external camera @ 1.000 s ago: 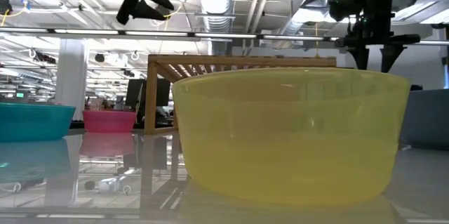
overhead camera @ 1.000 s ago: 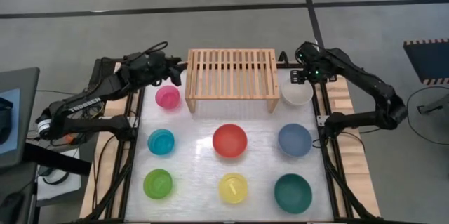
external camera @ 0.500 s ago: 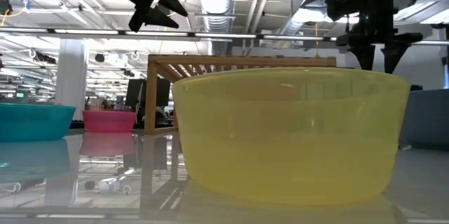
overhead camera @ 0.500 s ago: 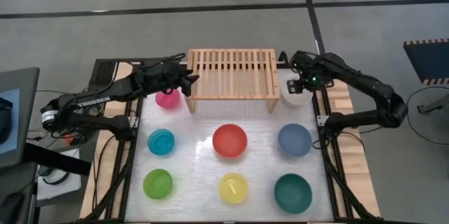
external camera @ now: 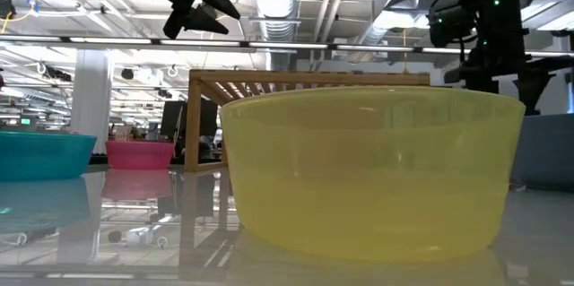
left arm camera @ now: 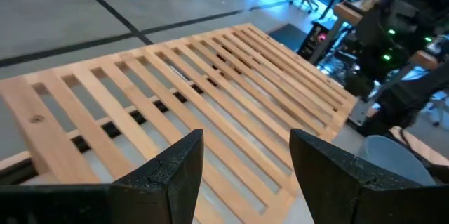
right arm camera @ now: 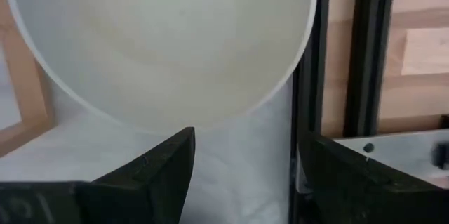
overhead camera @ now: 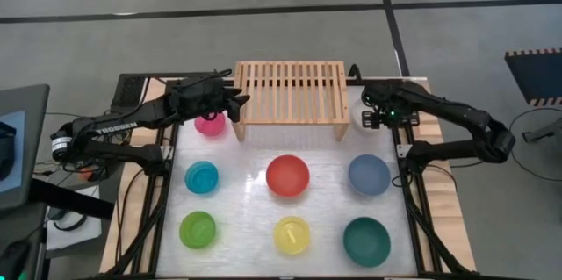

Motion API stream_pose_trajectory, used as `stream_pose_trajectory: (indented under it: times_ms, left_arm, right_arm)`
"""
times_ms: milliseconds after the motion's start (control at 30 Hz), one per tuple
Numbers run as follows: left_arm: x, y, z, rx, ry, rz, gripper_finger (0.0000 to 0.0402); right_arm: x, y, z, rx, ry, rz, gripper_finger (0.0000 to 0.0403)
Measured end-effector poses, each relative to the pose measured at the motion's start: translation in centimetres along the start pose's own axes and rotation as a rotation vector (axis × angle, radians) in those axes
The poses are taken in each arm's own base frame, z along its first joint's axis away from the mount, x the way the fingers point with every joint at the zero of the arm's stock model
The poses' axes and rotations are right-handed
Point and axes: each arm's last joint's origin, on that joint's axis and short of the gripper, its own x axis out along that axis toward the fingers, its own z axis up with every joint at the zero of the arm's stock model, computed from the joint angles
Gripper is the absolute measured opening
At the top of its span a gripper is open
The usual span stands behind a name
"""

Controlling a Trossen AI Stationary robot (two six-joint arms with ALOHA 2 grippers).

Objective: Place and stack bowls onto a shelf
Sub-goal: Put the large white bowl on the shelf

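The light-wood shelf (overhead camera: 290,91) stands on its side legs at the table's far middle. The white bowl (right arm camera: 168,41) sits on the table by its right end, mostly hidden under my right gripper (overhead camera: 375,117). That gripper is open, its fingers just over the bowl's rim and clear of it in the right wrist view. My left gripper (overhead camera: 234,103) is open and empty, high over the shelf's left end beside the pink bowl (overhead camera: 209,124). Cyan (overhead camera: 201,176), red (overhead camera: 288,175), dark blue (overhead camera: 369,175), lime green (overhead camera: 198,229), yellow (overhead camera: 291,235) and teal (overhead camera: 366,241) bowls rest on the table.
The shelf's slatted top (left arm camera: 210,90) carries nothing. Black frame rails (overhead camera: 402,153) run along the table's right side next to the white bowl. In the low view the yellow bowl (external camera: 372,174) blocks most of the table behind it.
My right gripper has come down and toward the table's near edge, over the white bowl. My left gripper has gone toward the table's right, to the shelf's left end, and has then kept still. No bowl has moved.
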Motion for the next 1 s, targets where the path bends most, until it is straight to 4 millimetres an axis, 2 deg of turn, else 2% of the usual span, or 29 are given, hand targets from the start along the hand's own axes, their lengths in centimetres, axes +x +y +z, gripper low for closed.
stream_pose_trajectory:
  times_ms: [267, 500, 600, 867, 933, 1000]
  left_arm:
    - [0.0, 0.1, 0.1, 0.015, -0.013, 0.022, 0.0197]
    - [0.0, 0.0, 0.0, 0.014, -0.007, 0.007, 0.0197]
    - [0.0, 0.0, 0.1, 0.014, -0.008, 0.007, 0.0197]
    - [0.0, 0.0, 0.2, 0.012, -0.02, 0.002, 0.0196]
    - [0.0, 0.0, 0.2, 0.011, -0.021, 0.001, 0.0196]
    - [0.0, -0.1, 0.2, 0.01, -0.023, -0.003, 0.0196]
  right_arm:
    - [3.7, -0.7, 0.5, 0.171, -0.048, -0.006, 0.0282]
    - [4.3, -0.9, 1.6, 0.238, -0.135, 0.003, 0.0263]
    - [4.7, -1.1, 2.2, 0.247, -0.162, -0.053, 0.0222]
    - [5.8, -0.7, 3.2, 0.171, -0.139, -0.096, 0.0049]
    - [5.6, -0.7, 3.3, 0.158, -0.157, -0.073, 0.0027]
    - [4.8, -0.7, 3.2, 0.139, -0.18, -0.06, 0.0026]
